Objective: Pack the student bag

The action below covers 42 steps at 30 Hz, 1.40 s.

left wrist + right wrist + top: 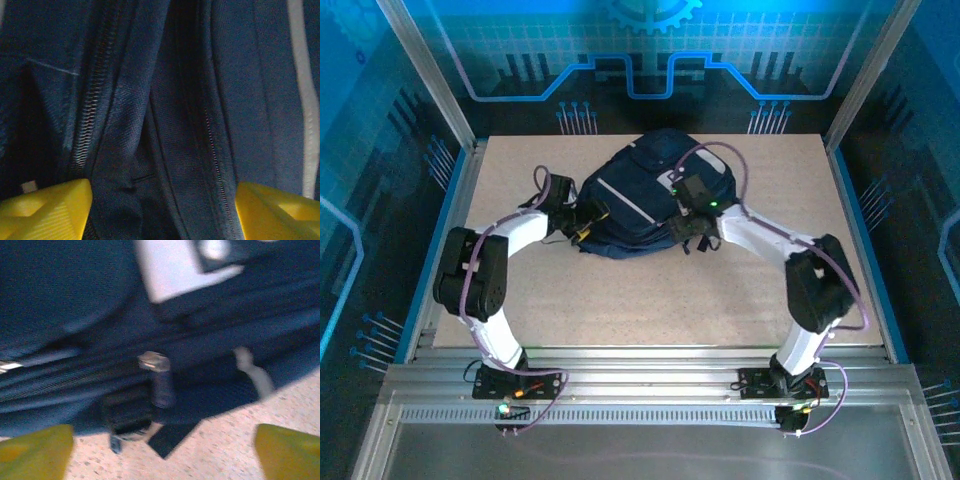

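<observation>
- Left gripper: wide, astride a zip fold of the bag.
- Right gripper: wide, facing the pull.
- We judge zipping over; next we draw back from the bag.

Dim blue cast, blurred wrist views

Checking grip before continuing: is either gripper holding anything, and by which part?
Nothing is held. The left gripper stands open astride a zipper fold of the student bag; the right gripper, open, faces its zipper pull.
</observation>
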Available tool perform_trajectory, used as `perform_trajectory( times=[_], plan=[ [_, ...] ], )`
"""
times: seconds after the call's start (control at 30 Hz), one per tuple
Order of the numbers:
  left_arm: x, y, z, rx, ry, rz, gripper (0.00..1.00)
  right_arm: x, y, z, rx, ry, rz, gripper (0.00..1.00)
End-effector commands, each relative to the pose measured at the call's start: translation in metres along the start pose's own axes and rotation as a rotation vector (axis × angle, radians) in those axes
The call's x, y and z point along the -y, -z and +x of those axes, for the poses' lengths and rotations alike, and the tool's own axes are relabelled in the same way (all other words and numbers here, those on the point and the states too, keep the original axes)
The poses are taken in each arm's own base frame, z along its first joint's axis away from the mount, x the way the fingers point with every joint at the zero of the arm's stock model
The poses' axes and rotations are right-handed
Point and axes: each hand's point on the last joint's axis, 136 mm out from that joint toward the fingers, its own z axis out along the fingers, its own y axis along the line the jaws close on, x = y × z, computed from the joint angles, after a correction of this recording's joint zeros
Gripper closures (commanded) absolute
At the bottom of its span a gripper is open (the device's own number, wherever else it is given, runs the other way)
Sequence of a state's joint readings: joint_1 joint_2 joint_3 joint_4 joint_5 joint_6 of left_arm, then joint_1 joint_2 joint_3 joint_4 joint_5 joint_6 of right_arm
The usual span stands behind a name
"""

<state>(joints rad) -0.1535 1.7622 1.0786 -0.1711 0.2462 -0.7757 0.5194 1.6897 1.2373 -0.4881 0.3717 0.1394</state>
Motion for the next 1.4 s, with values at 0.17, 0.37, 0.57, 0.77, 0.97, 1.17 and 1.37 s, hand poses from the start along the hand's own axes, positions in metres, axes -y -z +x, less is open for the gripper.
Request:
perform_trajectory(
  times=[0.17, 0.37, 0.57, 0.77, 0.97, 1.17, 1.37],
  plan=[
    [-0.022, 0.08, -0.047, 0.254, -0.291, -0.27, 0.01, 0.115, 0.005, 0.034, 0.131, -0.302, 0.154, 0.0],
    [-0.059, 0.112, -0.079, 0.466, -0.369, -0.47, 0.01, 0.146, -0.001, 0.051, 0.382, -0.312, 0.224, 0.0],
    [-0.098, 0.109, -0.089, 0.592, -0.435, -0.57, 0.01, 0.148, -0.012, 0.056, 0.524, -0.294, 0.233, 0.0],
    [-0.103, 0.094, -0.083, 0.704, -0.512, -0.458, 0.01, 0.143, -0.015, 0.066, 0.599, -0.298, 0.171, 0.0],
    [-0.085, 0.108, -0.072, 0.869, -0.641, -0.275, 0.01, 0.145, -0.018, 0.064, 0.575, -0.314, 0.153, 0.0],
    [-0.097, 0.099, -0.062, 0.91, -0.657, -0.163, 0.01, 0.144, -0.019, 0.064, 0.562, -0.302, 0.184, 0.0],
    [-0.101, 0.103, -0.064, 0.923, -0.634, -0.185, 0.01, 0.143, -0.019, 0.063, 0.562, -0.296, 0.186, 0.0]
  ],
)
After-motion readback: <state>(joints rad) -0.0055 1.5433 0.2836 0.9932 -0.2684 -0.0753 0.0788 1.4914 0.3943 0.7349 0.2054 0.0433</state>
